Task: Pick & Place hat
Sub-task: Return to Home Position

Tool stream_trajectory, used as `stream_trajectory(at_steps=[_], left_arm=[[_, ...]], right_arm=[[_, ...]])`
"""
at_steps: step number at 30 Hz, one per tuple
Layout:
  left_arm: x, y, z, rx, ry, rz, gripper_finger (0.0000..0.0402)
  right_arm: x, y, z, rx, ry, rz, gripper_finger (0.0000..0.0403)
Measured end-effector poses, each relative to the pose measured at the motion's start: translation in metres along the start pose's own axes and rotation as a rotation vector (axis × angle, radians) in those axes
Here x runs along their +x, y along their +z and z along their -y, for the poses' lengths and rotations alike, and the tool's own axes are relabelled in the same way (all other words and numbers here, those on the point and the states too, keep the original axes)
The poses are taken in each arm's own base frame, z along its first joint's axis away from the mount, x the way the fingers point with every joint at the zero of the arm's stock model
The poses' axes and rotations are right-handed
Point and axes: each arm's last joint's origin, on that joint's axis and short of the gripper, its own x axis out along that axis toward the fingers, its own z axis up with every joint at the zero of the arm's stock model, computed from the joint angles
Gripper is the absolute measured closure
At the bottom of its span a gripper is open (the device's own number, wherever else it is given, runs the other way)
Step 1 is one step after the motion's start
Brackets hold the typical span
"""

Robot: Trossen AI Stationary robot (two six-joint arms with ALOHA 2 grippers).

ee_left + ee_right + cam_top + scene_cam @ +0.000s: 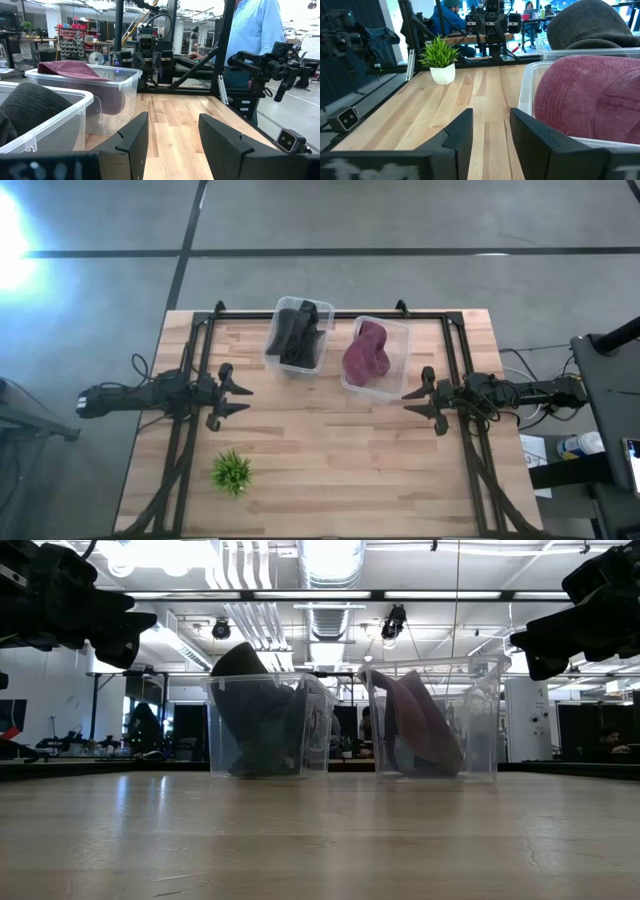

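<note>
Black fabric caps [297, 335] fill the left clear plastic bin [272, 352], the maroon cap [365, 355] the right bin [402, 332], at twelve o'clock. Sorting seemingly done, left claw [243, 399] at nine and right claw [410, 401] at three hang part open, empty.

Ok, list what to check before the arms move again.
1. Nothing in the left gripper, fingers apart: ok.
2. Nothing in the right gripper, fingers apart: ok.
3. The black caps lie inside the left bin: ok, though in the low view one pokes above the rim.
4. The red cap lies inside the right bin: ok.
5. No cap lies loose on the table, only the plant: ok.
6. The person beyond the table stands clear of the arms: ok.
</note>
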Motion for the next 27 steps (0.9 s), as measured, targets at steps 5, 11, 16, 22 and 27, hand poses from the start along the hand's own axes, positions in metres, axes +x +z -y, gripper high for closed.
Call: stream_trajectory(at_steps=[5,11,16,22,27], left_arm=[[0.0,0.0,0.0,0.0,0.0,0.0,0.0234],[0.0,0.0,0.0,0.0,-0.001,0.0,0.0234],[0.0,0.0,0.0,0.0,-0.001,0.0,0.0234],[0.0,0.0,0.0,0.0,0.0,0.0,0.0234],[0.0,0.0,0.0,0.0,-0.001,0.0,0.0234]], right_arm=[[0.0,0.0,0.0,0.0,0.0,0.0,0.027],[0.0,0.0,0.0,0.0,0.0,0.0,0.0268],[0.0,0.0,0.0,0.0,0.0,0.0,0.0268],[0.0,0.0,0.0,0.0,0.0,0.0,0.0268],[0.0,0.0,0.0,0.0,0.0,0.0,0.0268]])
